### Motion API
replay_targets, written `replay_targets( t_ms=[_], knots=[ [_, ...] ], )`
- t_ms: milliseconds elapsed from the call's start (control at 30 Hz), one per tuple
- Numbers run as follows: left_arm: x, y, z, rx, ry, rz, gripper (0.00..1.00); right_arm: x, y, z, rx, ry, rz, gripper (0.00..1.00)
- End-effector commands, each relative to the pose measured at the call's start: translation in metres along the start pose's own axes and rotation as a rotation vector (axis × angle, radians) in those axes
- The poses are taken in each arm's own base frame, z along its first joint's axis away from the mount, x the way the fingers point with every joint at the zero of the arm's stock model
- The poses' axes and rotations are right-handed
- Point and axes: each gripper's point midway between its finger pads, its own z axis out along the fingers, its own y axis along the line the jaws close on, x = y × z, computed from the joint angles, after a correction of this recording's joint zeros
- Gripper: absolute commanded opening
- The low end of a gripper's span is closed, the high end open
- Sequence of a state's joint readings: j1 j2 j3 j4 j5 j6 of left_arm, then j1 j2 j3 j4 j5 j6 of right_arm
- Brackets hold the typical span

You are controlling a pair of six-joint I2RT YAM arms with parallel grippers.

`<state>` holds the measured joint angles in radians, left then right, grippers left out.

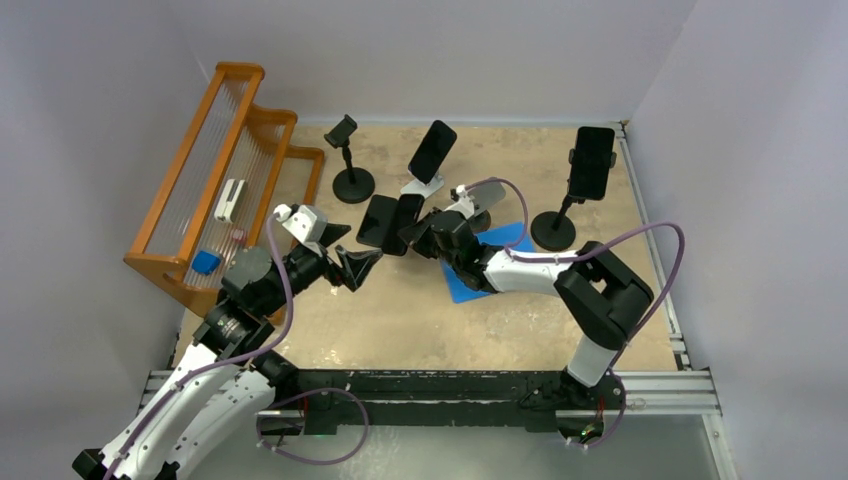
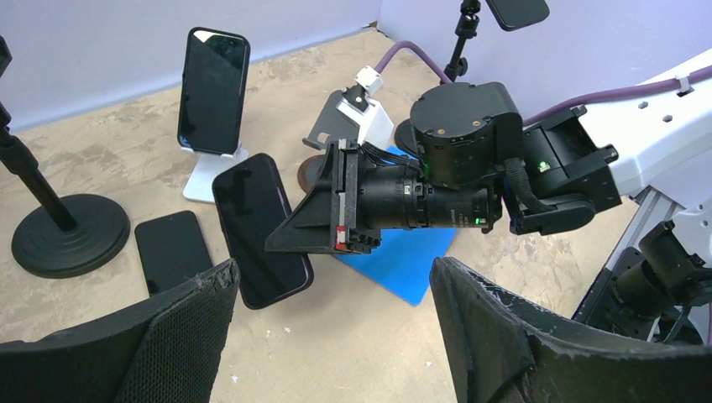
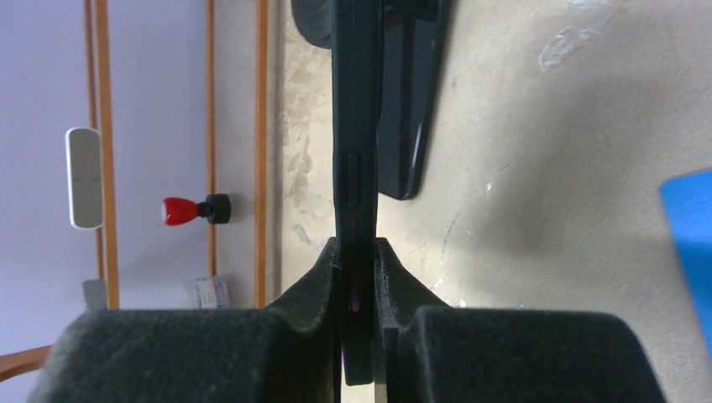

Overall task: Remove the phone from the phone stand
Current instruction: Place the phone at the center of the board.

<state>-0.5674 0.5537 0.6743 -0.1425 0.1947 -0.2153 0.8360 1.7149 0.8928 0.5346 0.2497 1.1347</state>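
Observation:
My right gripper (image 1: 410, 238) is shut on the lower end of a black phone (image 1: 405, 215) and holds it tilted just above the table. In the right wrist view the phone (image 3: 357, 126) stands edge-on between the pads (image 3: 319, 285). In the left wrist view the same phone (image 2: 260, 231) hangs from the right gripper (image 2: 290, 239). My left gripper (image 1: 360, 258) is open and empty, just left of the held phone; its fingers (image 2: 185, 327) frame that phone and the right gripper. A second phone (image 1: 432, 150) leans on a white stand (image 1: 422, 185). A third phone (image 1: 592, 162) is clamped on a black stand (image 1: 553, 230).
Another black phone (image 1: 378, 220) lies flat on the table beside the held one. An empty black stand (image 1: 353, 185) is at the back left. A blue mat (image 1: 500, 260) lies under the right arm. An orange wooden rack (image 1: 225, 170) runs along the left side.

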Motion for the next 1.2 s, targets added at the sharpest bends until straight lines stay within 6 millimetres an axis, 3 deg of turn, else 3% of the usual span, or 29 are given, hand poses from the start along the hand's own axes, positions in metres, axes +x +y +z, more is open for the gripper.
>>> replay_targets(
  t_ms=[0, 533, 1167],
  knots=[
    [-0.011, 0.0, 0.0, 0.0, -0.034, 0.017, 0.82, -0.03, 0.034, 0.005, -0.065, -0.074, 0.067, 0.0],
    [-0.008, 0.0, 0.003, 0.0, -0.022, 0.019, 0.82, -0.02, 0.016, 0.031, 0.026, 0.007, 0.088, 0.0],
    [-0.006, 0.0, 0.004, 0.004, -0.014, 0.017, 0.82, -0.027, -0.016, 0.051, 0.088, 0.042, 0.051, 0.0]
  ],
)
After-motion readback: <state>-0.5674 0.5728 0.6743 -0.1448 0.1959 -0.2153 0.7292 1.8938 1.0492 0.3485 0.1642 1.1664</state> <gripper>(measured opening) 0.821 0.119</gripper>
